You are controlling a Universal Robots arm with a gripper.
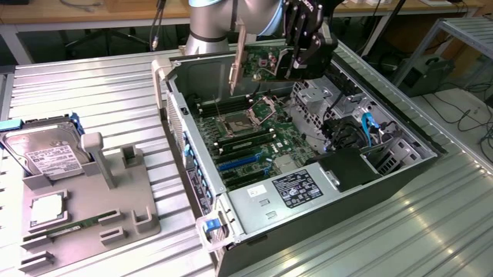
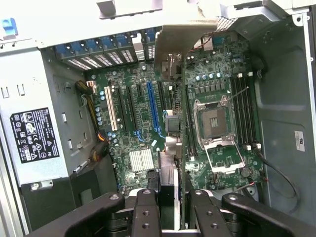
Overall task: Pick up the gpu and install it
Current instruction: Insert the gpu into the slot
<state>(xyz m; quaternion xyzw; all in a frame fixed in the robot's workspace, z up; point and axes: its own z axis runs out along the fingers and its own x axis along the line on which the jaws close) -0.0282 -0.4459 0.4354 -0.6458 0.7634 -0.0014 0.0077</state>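
Observation:
My gripper (image 1: 297, 66) hangs over the far end of the open computer case (image 1: 173, 109), shut on the gpu (image 1: 258, 62). The gpu is a thin card held on edge, its green circuit side facing the exterior camera and its silver bracket (image 1: 239, 57) upright at the card's left end in that view. In the wrist view the gpu (image 2: 181, 123) appears edge-on, running away from my gripper (image 2: 175, 210) to its bracket (image 2: 183, 39), above the motherboard (image 2: 133, 113). The card floats clear of the board, close to the blue expansion slot (image 2: 153, 106) and the open processor socket (image 2: 212, 118).
A grey holder tray (image 1: 85, 213) on the exterior view's left carries a silver hard drive (image 1: 45, 151), a square processor chip (image 1: 48, 208) and a green memory stick (image 1: 69, 226). Inside the case sit a labelled power supply (image 1: 297, 187) and blue cables (image 1: 368, 128). The table is ribbed metal.

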